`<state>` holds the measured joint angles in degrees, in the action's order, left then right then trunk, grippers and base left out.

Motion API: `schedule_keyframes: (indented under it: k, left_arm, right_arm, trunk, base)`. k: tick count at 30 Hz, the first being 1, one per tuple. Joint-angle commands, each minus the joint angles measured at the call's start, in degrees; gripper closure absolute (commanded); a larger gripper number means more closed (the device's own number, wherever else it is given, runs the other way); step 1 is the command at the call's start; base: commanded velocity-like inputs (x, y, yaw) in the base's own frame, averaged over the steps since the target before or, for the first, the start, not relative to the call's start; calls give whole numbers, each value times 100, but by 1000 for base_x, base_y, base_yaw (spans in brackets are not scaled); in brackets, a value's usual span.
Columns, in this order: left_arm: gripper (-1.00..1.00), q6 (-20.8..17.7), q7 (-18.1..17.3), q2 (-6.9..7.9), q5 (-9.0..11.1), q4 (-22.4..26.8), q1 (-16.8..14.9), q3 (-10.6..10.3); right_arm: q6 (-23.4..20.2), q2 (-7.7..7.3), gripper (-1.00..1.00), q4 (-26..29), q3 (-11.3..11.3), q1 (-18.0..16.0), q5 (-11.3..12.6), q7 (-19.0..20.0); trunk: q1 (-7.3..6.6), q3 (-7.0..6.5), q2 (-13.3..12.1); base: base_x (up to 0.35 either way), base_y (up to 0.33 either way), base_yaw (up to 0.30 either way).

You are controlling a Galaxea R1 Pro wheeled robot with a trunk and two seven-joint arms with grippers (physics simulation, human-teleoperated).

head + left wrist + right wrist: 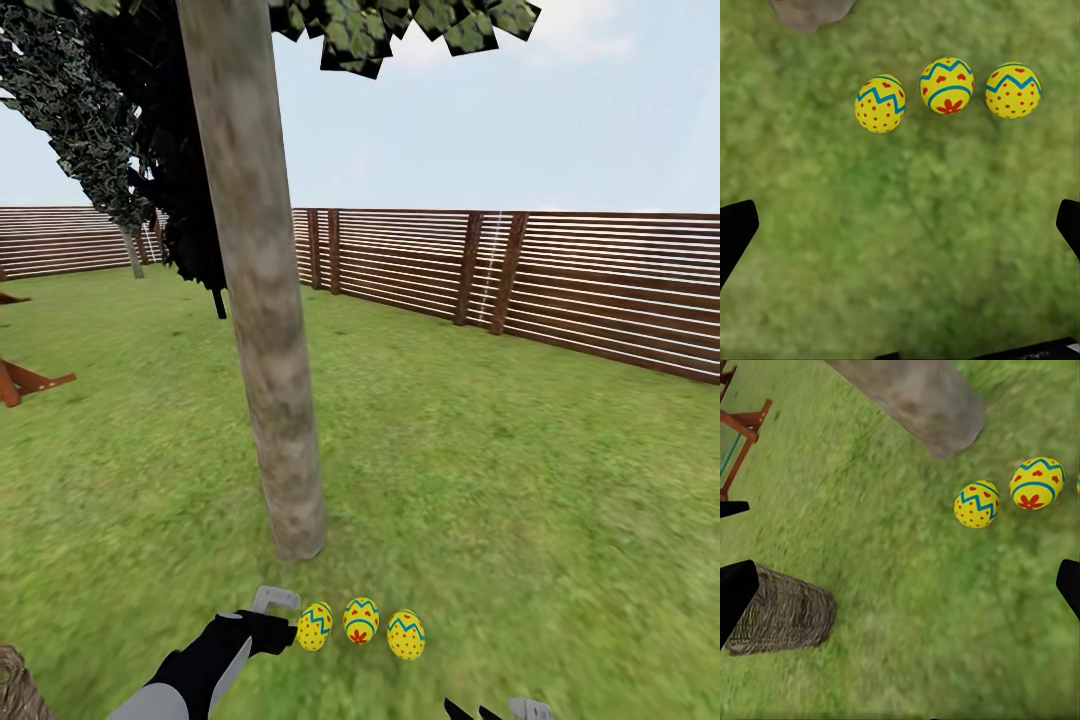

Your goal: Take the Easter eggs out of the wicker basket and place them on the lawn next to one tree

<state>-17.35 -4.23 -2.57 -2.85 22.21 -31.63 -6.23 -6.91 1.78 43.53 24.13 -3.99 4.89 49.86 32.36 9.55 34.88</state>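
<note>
A: Scene, big to small?

B: Wide mottled green lawn [520, 470], brown slatted wooden fence [600, 290] at the back. Thick grey-beige leaning tree trunk [262, 300] rises just beyond the left gripper [280, 615]. Tan open-weave wicker basket [784, 611] sits on the grass off to the left arm's outer side, well apart from the eggs; its inside isn't readable from here.

A: Eggs?

B: Three yellow eggs w/ blue-green zigzags and red marks, in a row on the grass near the trunk base. Nearest, the dotted egg [314, 626], lies ahead of and below the left gripper, well clear of its fingertips. Then the flower-marked egg [361, 620], then the far egg [405, 635], each a bit farther from that claw. All stand roughly upright, long axis vertical, as far as I can tell.

A: Claw state?

B: Left wrist view shows both dark fingers [736, 229] spread wide w/ bare grass between: fully open, holding nothing, eggs ahead of the tips. Right gripper [497, 712] hangs low near the robot's body, short of the far egg; its fingers [735, 589] also spread wide, empty.

A: Arm pose?

B: Left arm stretched fwd and down, wrist low over the grass. It's the nearer arm by far.

A: Judgement?

B: All three look placed by one tree; prob. just back off w/o nudging the nearest egg.
</note>
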Motion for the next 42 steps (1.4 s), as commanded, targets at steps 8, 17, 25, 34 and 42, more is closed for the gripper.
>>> schedule_keyframes:
  k: [8,17,25,34,42]
  left_arm:
    - [-100,-31,-16,2,-31,12,-2,-9]
    - [-100,-31,-12,2,-31,12,-3,-9]
    - [-100,-31,-9,2,-31,12,-1,-9]
    - [-100,-33,-14,2,-31,12,-1,-9]
    - [-100,-14,4,16,-32,11,-1,-20]
  right_arm:
    - [-53,6,-100,3,46,-5,36,36]
    - [-55,6,-100,3,30,-5,34,33]
    - [-56,9,-100,0,31,-5,38,33]
    - [-56,14,-100,-2,31,-5,37,33]
    - [-56,5,-100,-118,45,-5,38,20]
  trunk:
    - [-174,-135,-314]
    - [-372,-296,-675]
    - [-548,-440,-996]
    - [-657,-529,-1197]
    - [-657,-529,-1197]
  base:
    - [0,0,0]
    - [0,0,0]
    - [0,0,0]
    - [0,0,0]
    - [0,0,0]
